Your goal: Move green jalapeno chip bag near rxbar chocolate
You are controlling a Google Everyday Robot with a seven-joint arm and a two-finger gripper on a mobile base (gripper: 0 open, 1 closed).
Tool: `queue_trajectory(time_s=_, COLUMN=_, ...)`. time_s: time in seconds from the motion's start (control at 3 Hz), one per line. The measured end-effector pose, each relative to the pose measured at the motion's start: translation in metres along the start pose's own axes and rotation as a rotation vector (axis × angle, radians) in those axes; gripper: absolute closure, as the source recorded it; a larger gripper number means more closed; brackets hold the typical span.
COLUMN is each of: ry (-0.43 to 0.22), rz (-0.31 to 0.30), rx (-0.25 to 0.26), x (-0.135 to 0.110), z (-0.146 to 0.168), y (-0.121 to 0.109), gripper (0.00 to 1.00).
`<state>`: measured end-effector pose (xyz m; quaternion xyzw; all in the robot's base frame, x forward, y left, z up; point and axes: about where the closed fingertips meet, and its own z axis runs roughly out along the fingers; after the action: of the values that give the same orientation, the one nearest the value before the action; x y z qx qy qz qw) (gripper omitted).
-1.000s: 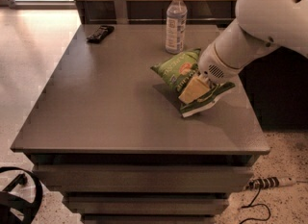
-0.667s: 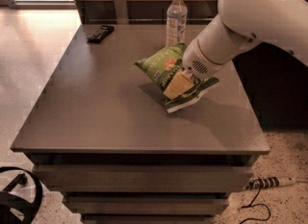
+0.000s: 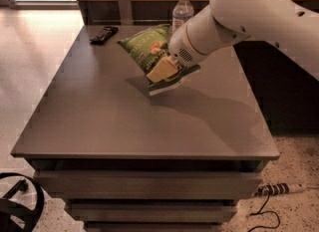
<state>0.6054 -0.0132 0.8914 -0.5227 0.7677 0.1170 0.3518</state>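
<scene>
The green jalapeno chip bag (image 3: 145, 47) is held up off the grey table (image 3: 99, 116), tilted, above the table's middle. My gripper (image 3: 163, 69) is shut on the bag's lower right part, its yellowish fingers (image 3: 160, 69) pressed on it, the white arm reaching in from the upper right. The rxbar chocolate (image 3: 103, 34), a small dark flat bar, lies near the table's far left corner, to the left of the bag and apart from it.
A clear plastic water bottle (image 3: 182, 10) stands at the table's far edge, partly behind my arm. A dark wall runs behind the table. A power strip and cable (image 3: 279, 190) lie on the floor at the lower right.
My gripper has carried the chip bag to the left and toward the far side of the table, closer to the dark bar. The bottle and bar have not moved.
</scene>
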Motion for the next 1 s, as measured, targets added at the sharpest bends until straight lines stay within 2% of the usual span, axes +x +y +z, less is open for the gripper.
queue_trajectory(time_s=0.33, ry=-0.120, rz=-0.044, rx=0.020, x=-0.041, z=0.017, y=-0.024, gripper=1.00)
queue_trajectory(time_s=0.67, ry=-0.120, rz=-0.044, rx=0.020, x=-0.041, z=0.017, y=-0.024, gripper=1.00)
queue_trajectory(time_s=1.0, ry=-0.104, rz=-0.059, rx=0.007, x=-0.047, z=0.035, y=-0.034, gripper=1.00)
